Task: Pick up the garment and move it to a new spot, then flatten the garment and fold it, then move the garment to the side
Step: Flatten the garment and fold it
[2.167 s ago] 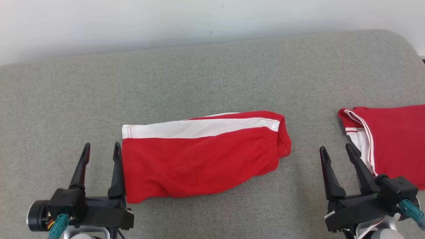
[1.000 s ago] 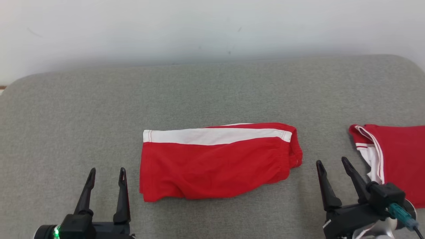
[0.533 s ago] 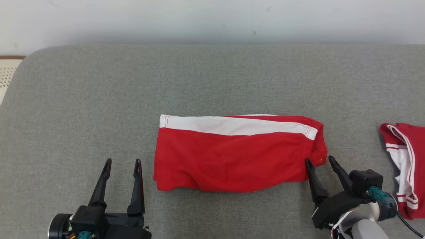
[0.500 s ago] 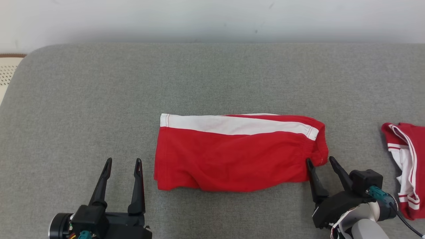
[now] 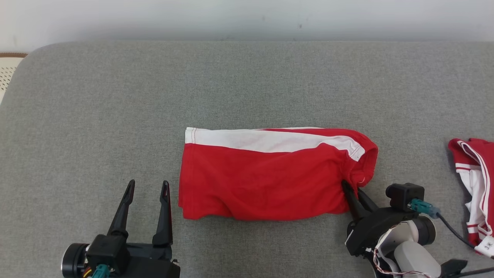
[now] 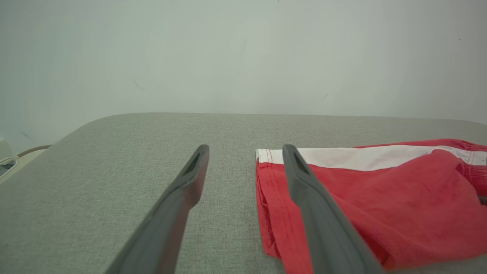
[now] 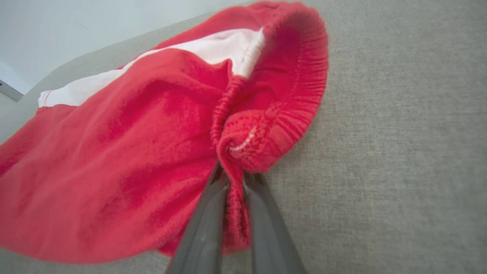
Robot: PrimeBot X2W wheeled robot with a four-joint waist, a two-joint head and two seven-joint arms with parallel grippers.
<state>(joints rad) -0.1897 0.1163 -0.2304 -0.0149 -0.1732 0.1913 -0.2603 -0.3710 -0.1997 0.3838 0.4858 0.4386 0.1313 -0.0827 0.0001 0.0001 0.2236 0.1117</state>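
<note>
No readable text or brand anywhere. The only candidate is a small white tag (image 5: 487, 244) at the far right, and its dark marks are too small to make out. Counts: 2 red garments, 2 grippers, 1 bench (image 5: 77, 116) with grey fabric top. Left to right in the head view: cream perforated panel (image 5: 5, 77) with a brown rim, off the bench's left end. Next is the left gripper (image 5: 149, 182) at lower left, fingers spread wide with nothing between them, just beside the left hem of the garment (image 5: 266, 181). In the left wrist view one finger overlaps the hem corner by line of sight; can't tell if it touches. The garment is a pair of red shorts with one white band (image 5: 266, 139) along the far edge. It lies mid-bench, hem end to the left and elastic waistband (image 5: 366, 162) to the right. The right gripper (image 5: 352, 188) sits at the near right corner of the waistband with its fingers narrow, pinching a bunch of red elastic. The right wrist view shows the fabric squeezed between both fingers and the waistband puckered around the grip, while the rest of the shorts lies on the bench. The second garment (image 5: 474, 181) is red with white trim, well apart to the right and cut by the frame edge; the tag hangs on the right gripper's black cable, in front of its near corner. Pale wall (image 5: 247, 15) behind the bench.
</note>
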